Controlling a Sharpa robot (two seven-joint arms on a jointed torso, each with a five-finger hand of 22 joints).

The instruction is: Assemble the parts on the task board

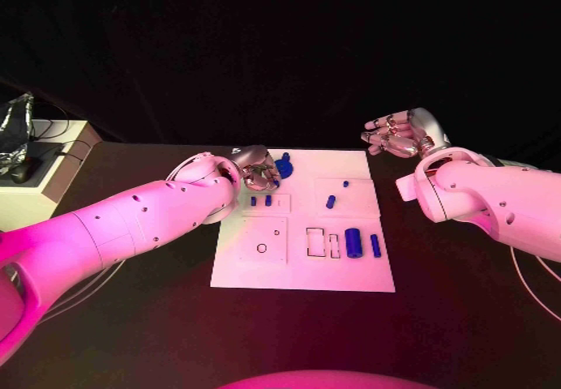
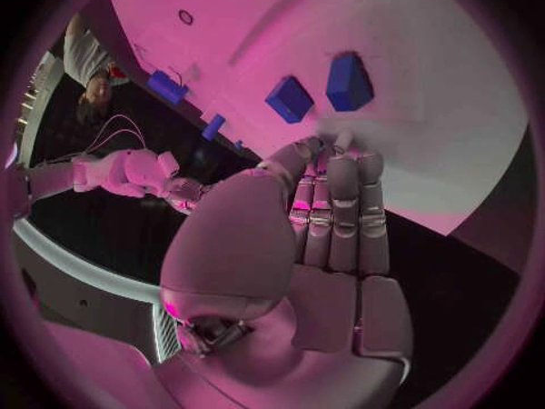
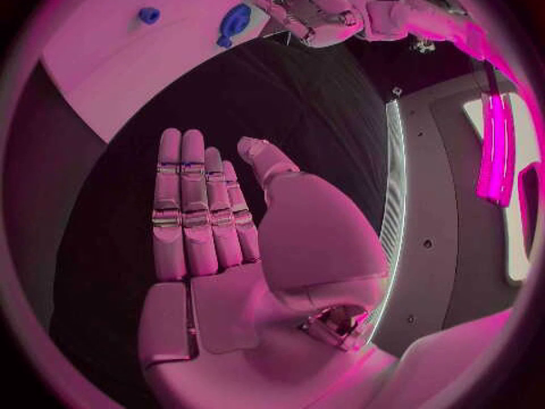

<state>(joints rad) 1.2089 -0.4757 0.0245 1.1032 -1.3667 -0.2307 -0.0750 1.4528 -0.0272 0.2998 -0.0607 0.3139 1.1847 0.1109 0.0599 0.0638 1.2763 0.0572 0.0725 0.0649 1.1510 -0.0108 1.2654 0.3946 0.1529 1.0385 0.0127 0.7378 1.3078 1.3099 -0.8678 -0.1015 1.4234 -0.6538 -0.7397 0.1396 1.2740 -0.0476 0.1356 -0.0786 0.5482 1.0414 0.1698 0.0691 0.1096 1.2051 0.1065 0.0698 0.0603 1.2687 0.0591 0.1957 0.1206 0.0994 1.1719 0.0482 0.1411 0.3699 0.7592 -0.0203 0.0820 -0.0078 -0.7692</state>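
Surface: black table (image 1: 140,324) with the white task board (image 1: 306,271) in its middle; behind it I see only darkness, and a pale cabinet (image 1: 41,182) stands at the far left.
Parts: several small blue parts lie on the board. Two short ones (image 1: 261,200) sit in a far-left outline, two more (image 1: 336,194) in the far middle, and two longer cylinders (image 1: 353,242) stand near the right edge.
Left hand: my left hand (image 1: 257,168) is over the far left corner of the board, fingers curled closed in the wrist view. The fingertips (image 2: 339,145) are just beside two blue blocks (image 2: 349,83). It is probably holding something.
Right hand: my right hand (image 1: 401,134) is lifted beyond the far right corner of the board, over bare table. In its wrist view the palm is flat, the fingers (image 3: 191,204) extended, nothing inside.
Risk 1: I judge that the curled fingers may push the blocks across the board instead of gripping them, because the board is smooth.
Risk 2: one blue piece (image 1: 284,168) lies very near the far edge; a push could send it off the board.
Risk 3: my forearm (image 1: 129,223) hangs over the left border, so lowering it may shift the board.
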